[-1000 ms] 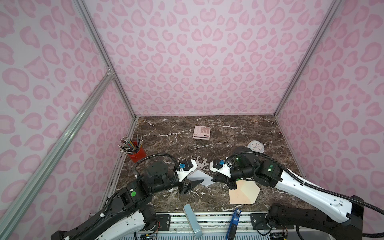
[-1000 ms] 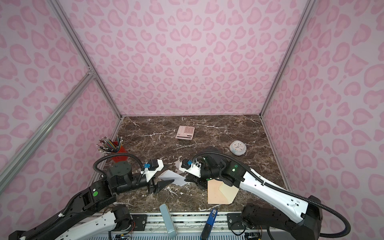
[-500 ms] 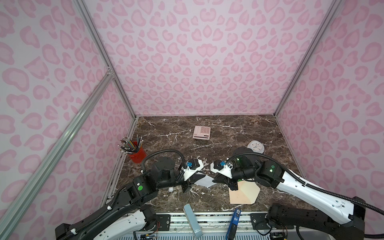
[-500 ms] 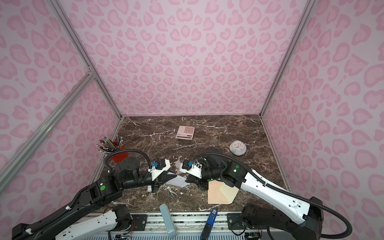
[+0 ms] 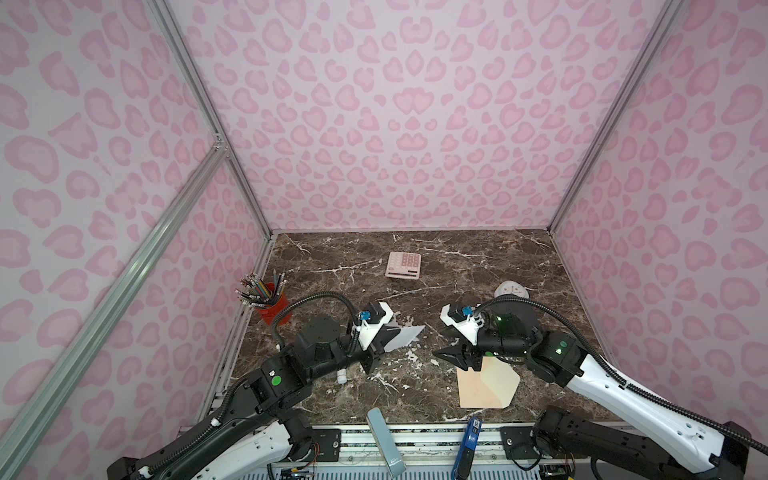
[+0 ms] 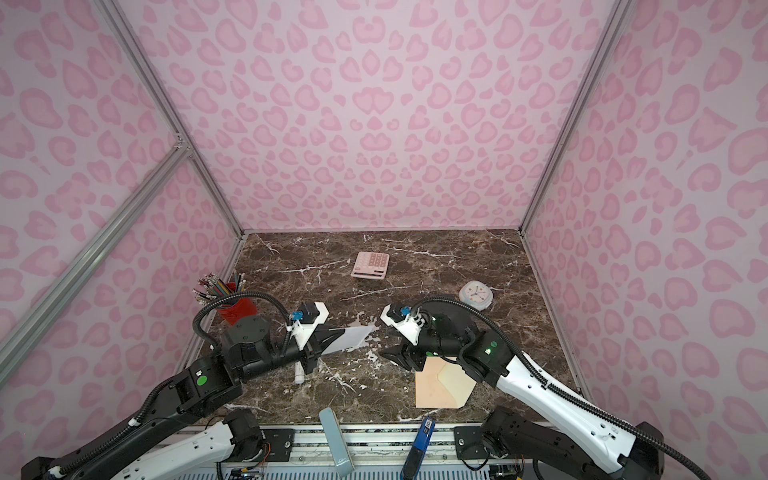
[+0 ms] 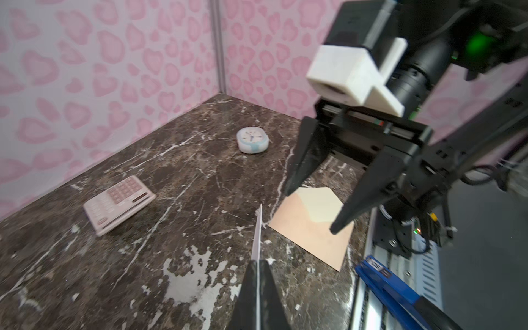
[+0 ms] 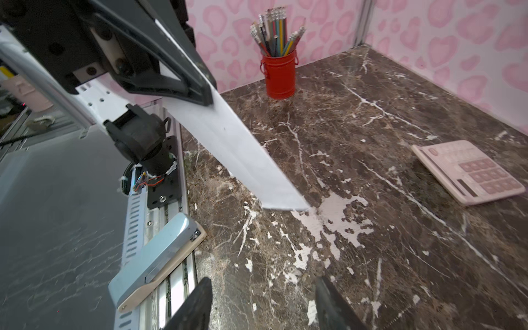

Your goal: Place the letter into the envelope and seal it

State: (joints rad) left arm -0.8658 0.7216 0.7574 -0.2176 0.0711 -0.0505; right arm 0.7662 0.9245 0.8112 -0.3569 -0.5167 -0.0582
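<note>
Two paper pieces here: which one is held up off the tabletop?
The white letter, pinched in the shut left gripper and raised; the peach envelope lies flat on the table with its flap open.

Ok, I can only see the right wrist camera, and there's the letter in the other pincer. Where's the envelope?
Observer: In a top view the envelope lies flat on the table, front right, close by your right pincer.
Operator: Is it open?
Observer: Yes, its pointed flap is folded back, pale inside facing up.
Operator: Anything else over there?
Observer: A small white clock sits farther back on the right.
</note>
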